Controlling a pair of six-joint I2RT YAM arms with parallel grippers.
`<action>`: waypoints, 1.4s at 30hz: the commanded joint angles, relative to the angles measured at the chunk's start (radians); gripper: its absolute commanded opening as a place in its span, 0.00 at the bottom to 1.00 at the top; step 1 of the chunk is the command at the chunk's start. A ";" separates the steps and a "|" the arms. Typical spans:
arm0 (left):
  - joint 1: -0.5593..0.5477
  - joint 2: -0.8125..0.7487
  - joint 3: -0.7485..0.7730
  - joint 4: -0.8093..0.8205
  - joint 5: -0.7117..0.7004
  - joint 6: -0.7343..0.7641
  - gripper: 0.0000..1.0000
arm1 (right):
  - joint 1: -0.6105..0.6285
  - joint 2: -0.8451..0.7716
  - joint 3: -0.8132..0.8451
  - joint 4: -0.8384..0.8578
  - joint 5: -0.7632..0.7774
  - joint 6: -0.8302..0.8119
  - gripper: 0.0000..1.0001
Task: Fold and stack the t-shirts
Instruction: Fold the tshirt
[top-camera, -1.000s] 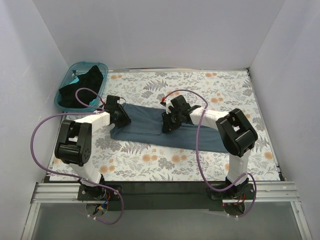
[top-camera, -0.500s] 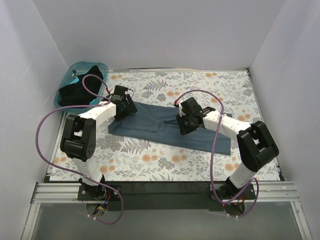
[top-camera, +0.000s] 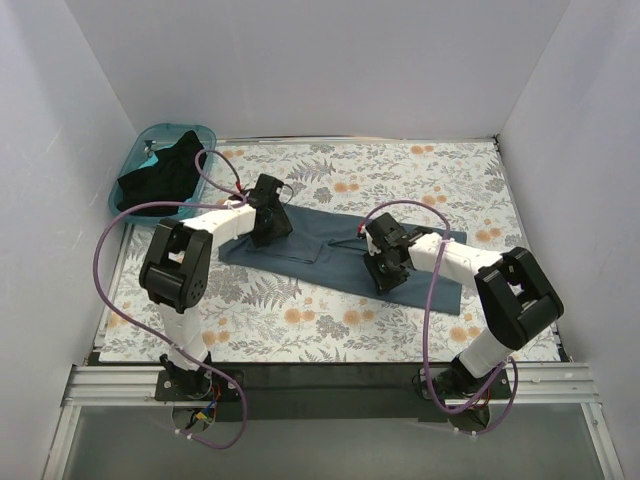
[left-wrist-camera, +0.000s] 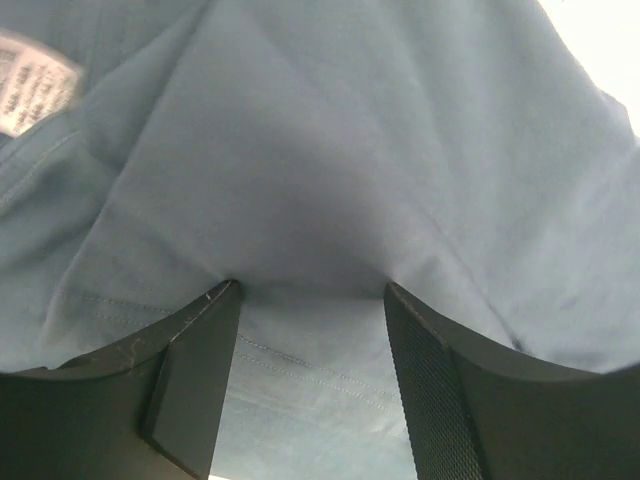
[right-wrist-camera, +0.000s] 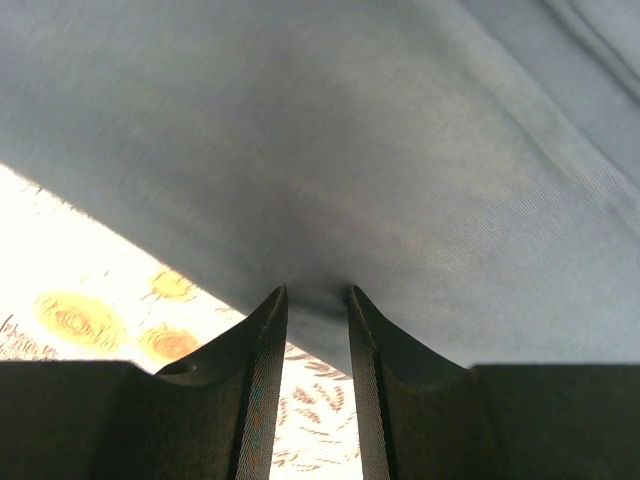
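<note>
The blue-grey t-shirt (top-camera: 320, 245) lies folded lengthwise into a long, narrow strip in the middle of the table (top-camera: 400, 180) with the flower pattern. My left claw (left-wrist-camera: 310, 295) sits on the shirt's far left end, near the little white label (left-wrist-camera: 35, 80). Its two fingers stand wide apart and hold nothing; the cloth just lies across the gap. My right claw (right-wrist-camera: 312, 300) is at the shirt's near edge, and its fingers stand slightly apart over that edge. The black t-shirt (top-camera: 160, 175) lies in the teal basket (top-camera: 165, 128) at the far left corner, well apart from both claws
</note>
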 joint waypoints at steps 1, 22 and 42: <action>-0.001 0.122 0.048 -0.001 -0.020 0.009 0.55 | 0.054 0.010 -0.060 -0.067 -0.134 0.003 0.33; 0.021 0.608 0.866 0.028 -0.087 0.385 0.70 | 0.274 0.242 0.450 -0.128 -0.213 -0.119 0.34; -0.091 0.336 0.590 -0.036 -0.106 0.135 0.68 | 0.142 0.004 0.119 -0.137 -0.059 -0.107 0.35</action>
